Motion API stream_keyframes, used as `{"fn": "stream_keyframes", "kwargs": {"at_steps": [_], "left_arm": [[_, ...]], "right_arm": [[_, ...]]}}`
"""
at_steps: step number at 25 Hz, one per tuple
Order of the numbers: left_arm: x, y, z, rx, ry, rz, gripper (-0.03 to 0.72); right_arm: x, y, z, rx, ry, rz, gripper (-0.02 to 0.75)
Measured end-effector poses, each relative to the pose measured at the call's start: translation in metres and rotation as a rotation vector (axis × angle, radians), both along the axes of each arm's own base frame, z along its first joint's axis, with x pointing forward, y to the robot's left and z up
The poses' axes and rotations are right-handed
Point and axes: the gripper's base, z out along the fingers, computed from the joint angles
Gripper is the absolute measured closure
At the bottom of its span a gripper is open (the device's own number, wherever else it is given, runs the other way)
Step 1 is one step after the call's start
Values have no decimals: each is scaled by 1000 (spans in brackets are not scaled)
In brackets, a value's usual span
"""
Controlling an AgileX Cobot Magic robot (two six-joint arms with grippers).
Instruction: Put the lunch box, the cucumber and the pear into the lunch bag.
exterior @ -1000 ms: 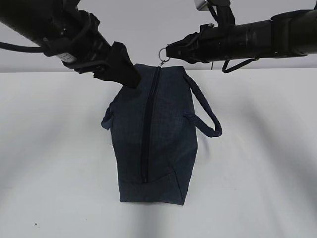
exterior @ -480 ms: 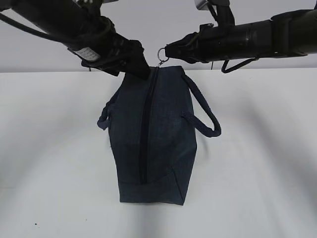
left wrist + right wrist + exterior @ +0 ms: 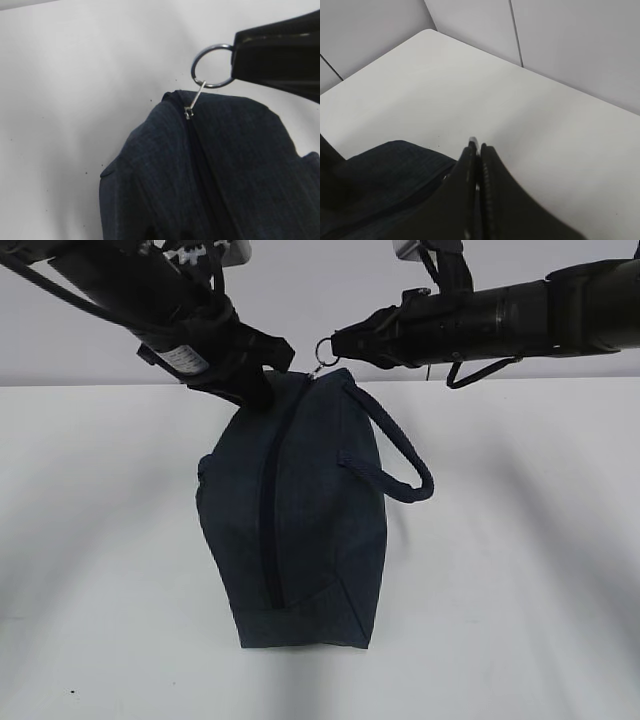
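White tabletop [image 3: 520, 570] fills the near ground, bare in front of the lunch bag [image 3: 300, 530], which stands in the middle with its zipper [image 3: 268, 530] facing the camera and closed along its whole length; compared with a second ago the bag's upper part has swung toward the left and its near-left handle has dropped out of sight behind the body, while the right handle [image 3: 395, 455] hangs out to the side; farther back, the left gripper [image 3: 262, 380], which stood spread beside the top corner a moment earlier, has come in and pinched down on the fabric at the top left, though its fingertips are buried in dark cloth and the hold is probably rather than plainly firm; the right gripper [image 3: 338, 346] stays clamped tight on the silver ring pull [image 3: 212, 66] at the bag's peak; with one side now anchored, the zipper can be drawn; lunch box, cucumber and pear are not in any view.
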Motion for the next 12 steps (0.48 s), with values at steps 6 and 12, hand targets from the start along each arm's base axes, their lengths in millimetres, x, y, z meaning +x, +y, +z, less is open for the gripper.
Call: {"fn": "stream_keyframes", "kwargs": {"at_steps": [6,12], "left_arm": [[0,0,0,3,4,-2,668],[-7,3,11,7,-10,-21,670]], "right_arm": [[0,0,-1,-8,2,4,732],[0,0,-1,-4,11,-5,732]]}}
